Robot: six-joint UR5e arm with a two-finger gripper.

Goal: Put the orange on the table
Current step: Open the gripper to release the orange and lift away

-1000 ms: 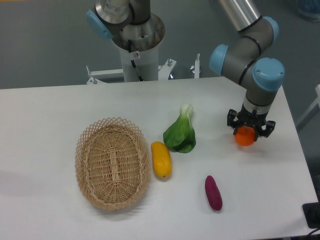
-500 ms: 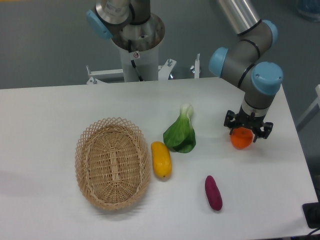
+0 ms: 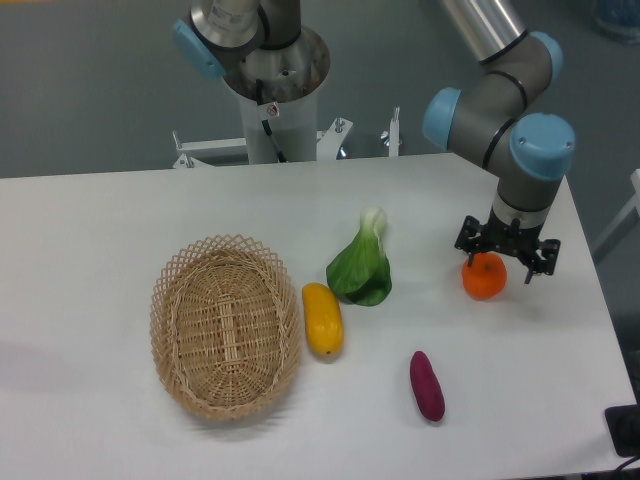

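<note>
The orange (image 3: 484, 279) is small, round and bright, with a dark stem spot on top. It rests on the white table (image 3: 100, 230) near the right edge. My gripper (image 3: 507, 257) hangs just above it and slightly to its right. The black fingers (image 3: 467, 243) are spread wide, wider than the orange, and hold nothing. The orange's upper edge sits just below the left finger.
An oval wicker basket (image 3: 226, 325) stands left of centre. An elongated yellow-orange fruit (image 3: 323, 319) lies beside it. A green leafy vegetable (image 3: 362, 265) is in the middle and a purple sweet potato (image 3: 427, 385) lies in front. The arm's base (image 3: 270, 70) stands behind the table.
The fingers have spread apart and let go of the orange. The gripper has shifted slightly right and up, and the orange stays on the table.
</note>
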